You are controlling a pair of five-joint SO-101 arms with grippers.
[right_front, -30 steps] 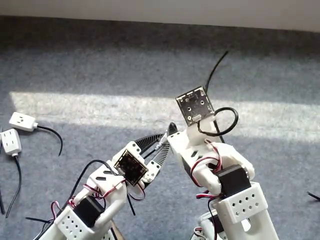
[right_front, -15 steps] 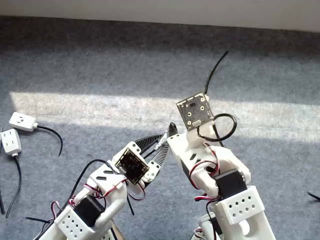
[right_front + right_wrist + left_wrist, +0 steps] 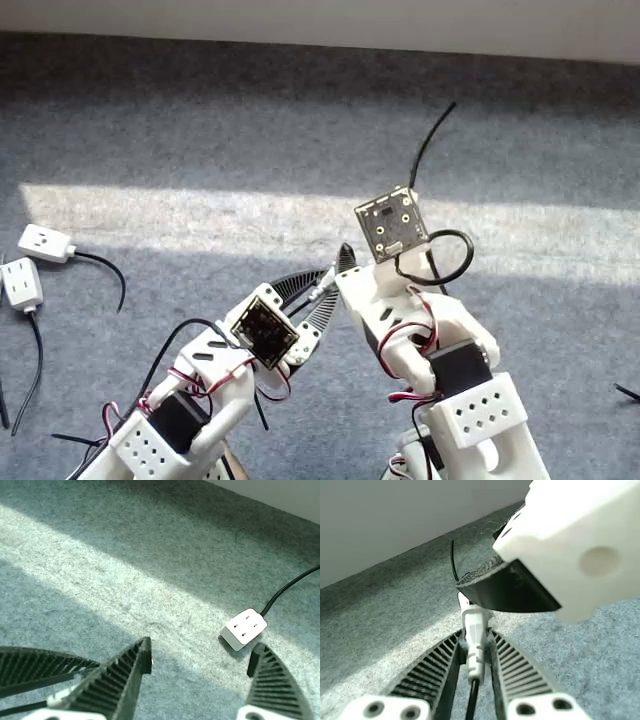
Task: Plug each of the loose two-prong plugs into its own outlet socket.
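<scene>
My left gripper (image 3: 476, 641) is shut on a white two-prong plug (image 3: 474, 630), whose black cord runs back between the ribbed fingers. In the high view this gripper (image 3: 315, 292) sits mid-table, right against the right arm (image 3: 400, 300). My right gripper (image 3: 202, 655) hangs open above the carpet with nothing between its fingers. A white outlet socket (image 3: 243, 628) on a black cord (image 3: 290, 585) lies just beyond its fingertips. The left gripper's fingers (image 3: 40, 666) and the plug (image 3: 62, 695) appear beside the right gripper. The right arm's black finger (image 3: 505, 587) hangs over the plug.
Two more white outlet sockets (image 3: 45, 242) (image 3: 22, 283) with black cords lie at the far left of the grey carpet. A black cord (image 3: 430, 140) runs toward the back wall. Open carpet lies between the arms and the left sockets.
The right arm's wrist has dropped slightly and drawn back a little. The left arm has kept still with the plug in its grip.
</scene>
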